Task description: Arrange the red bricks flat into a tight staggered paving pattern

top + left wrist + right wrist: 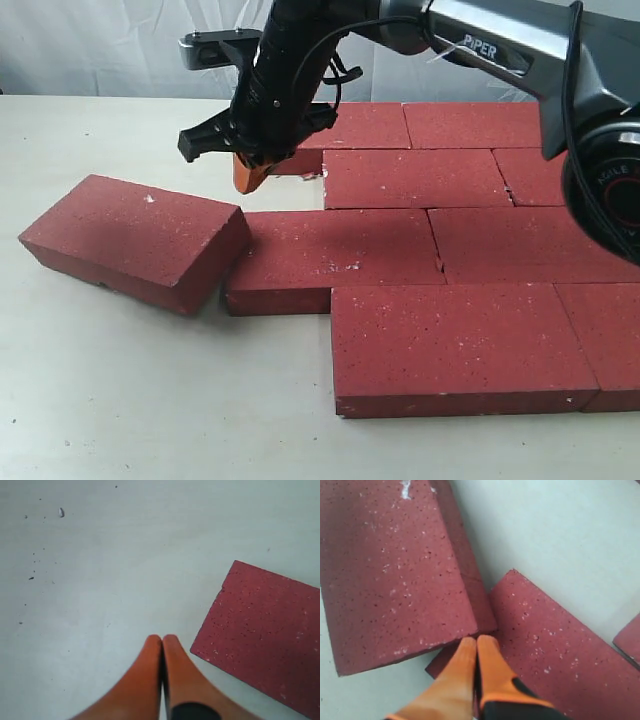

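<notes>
The left pincer (162,641) is pressed together and empty above the bare tabletop (100,580), beside a brick corner (265,635). Next, one loose red brick (130,238) lies askew, its long axis turned out of line with the rows. Its right end touches the second-row brick (335,258); whether it rides up on it I cannot tell. The right pincer (250,177), also closed tight and holding nothing, hangs just behind that right end, so this arm seems nearer for pushing the brick straight. At the right, the paved bricks (450,330) lie flat and staggered, rough, speckled with white chips.
</notes>
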Robot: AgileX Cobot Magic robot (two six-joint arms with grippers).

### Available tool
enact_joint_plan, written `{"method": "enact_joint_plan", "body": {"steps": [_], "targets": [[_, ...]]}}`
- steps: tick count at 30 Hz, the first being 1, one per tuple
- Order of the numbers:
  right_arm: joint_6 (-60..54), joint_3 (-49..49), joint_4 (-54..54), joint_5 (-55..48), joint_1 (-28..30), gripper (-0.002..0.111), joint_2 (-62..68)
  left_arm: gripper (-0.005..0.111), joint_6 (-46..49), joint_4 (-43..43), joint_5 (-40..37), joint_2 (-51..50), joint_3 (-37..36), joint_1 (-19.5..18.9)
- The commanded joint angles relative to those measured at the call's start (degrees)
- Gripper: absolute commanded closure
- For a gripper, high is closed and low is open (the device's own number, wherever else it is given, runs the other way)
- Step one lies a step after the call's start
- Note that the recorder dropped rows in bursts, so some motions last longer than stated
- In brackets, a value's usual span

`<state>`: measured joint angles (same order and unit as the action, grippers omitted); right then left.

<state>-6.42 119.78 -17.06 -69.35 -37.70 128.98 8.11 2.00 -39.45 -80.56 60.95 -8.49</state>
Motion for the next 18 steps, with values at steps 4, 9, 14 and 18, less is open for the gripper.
{"method": "enact_joint_plan", "body": {"steps": [4,9,14,18], "targets": [[0.0,-0.9,0.6,-0.6,-2.0,0.109,-1.2,0.107,-0.2,3.4,4.7,-0.6,-3.3,-1.6],[-0.3,-4.4,1.7,-0.2,-3.8,0.109,-1.2,0.107,-0.2,5.2,6.7,-1.6,-3.3,-1.6],[-0.5,-8.1,3.1,2.2,-4.9,0.109,-0.5,0.107,-0.1,9.6,7.5,-2.2,-3.3,-1.6],[-0.5,-10.4,3.1,9.0,-5.1,0.109,-0.2,0.107,-0.1,10.0,7.9,-2.3,-3.3,-1.6]]}}
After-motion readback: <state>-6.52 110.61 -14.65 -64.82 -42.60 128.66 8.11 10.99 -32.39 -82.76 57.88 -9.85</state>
